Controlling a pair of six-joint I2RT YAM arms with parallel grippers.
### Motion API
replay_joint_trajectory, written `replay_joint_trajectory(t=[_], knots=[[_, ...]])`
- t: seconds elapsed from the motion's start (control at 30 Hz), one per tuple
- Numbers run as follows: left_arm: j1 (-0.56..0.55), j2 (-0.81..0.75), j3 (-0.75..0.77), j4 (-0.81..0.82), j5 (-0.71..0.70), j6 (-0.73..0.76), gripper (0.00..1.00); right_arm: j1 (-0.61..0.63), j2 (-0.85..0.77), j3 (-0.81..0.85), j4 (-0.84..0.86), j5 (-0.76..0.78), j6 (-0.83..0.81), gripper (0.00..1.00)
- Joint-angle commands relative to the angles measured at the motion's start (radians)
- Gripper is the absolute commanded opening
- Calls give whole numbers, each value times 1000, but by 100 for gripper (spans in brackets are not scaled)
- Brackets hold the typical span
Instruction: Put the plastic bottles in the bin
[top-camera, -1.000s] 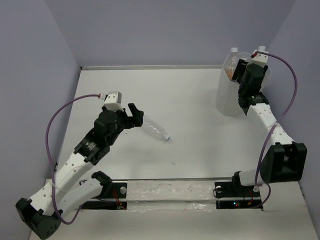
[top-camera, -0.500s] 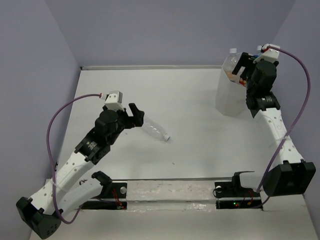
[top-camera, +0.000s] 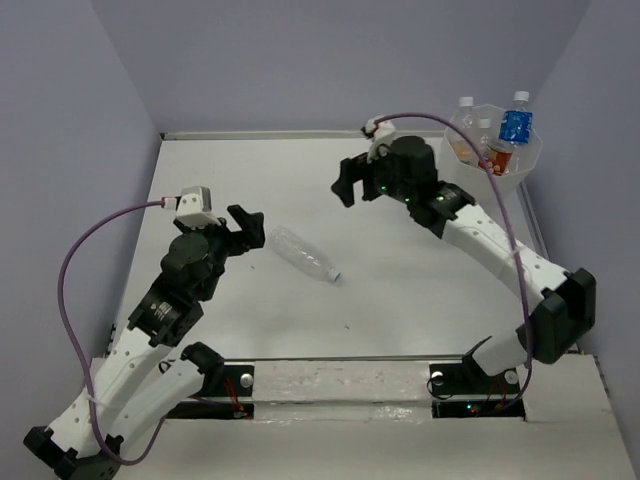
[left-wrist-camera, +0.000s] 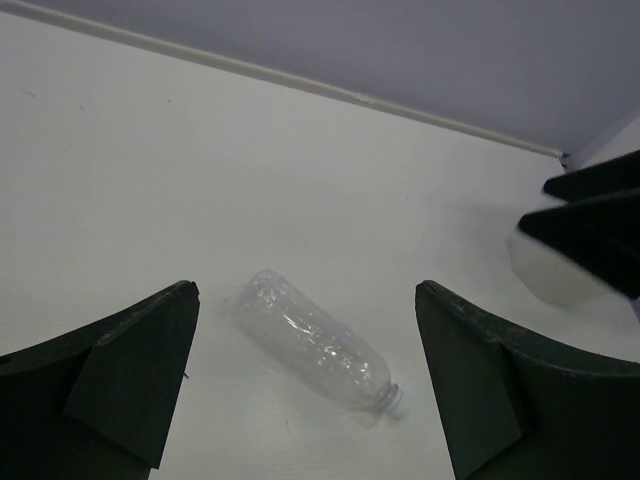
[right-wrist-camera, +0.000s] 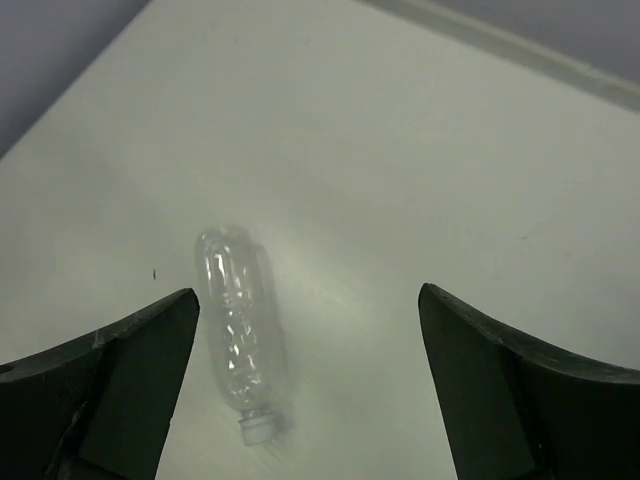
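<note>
A clear plastic bottle with a white cap lies on its side mid-table. It also shows in the left wrist view and the right wrist view. My left gripper is open and empty just left of the bottle, which lies ahead between its fingers. My right gripper is open and empty, above the table behind and right of the bottle. The translucent bin stands at the far right. It holds a blue-labelled bottle, a red-labelled one, an orange one and a clear one.
Lavender walls close off the table at the left, back and right. The right arm's links stretch from the near right base across the table towards the middle. The arm bases and a rail run along the near edge.
My right arm has left the bin and swung left over the middle of the table, its gripper open. The blue-labelled bottle now stands uncovered in the bin. My left gripper has drawn back slightly left.
</note>
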Motion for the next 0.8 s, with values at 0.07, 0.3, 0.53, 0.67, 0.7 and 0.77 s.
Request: replay_joint_trajectory(t=[0.07,0.3,0.53,0.67,0.7,0.77], knots=[[27,-130,-19,38,-188,4,99,232,297,103,-89,-55,-69,100],[40,-158,-29,52,-171,7,99,314,625,367,-198,-33,-110,100],[45,-143,-28,55,-139,13,99,314,880,619,-325,17,-165,99],[45,-139,-29,56,-130,16,99,314,933,664,-349,-9,-150,93],[47,-138,-31,56,-127,15,99,314,937,676,-349,-6,-148,92],[50,-133,-29,58,-121,16,99,314,939,693,-349,4,-147,84]])
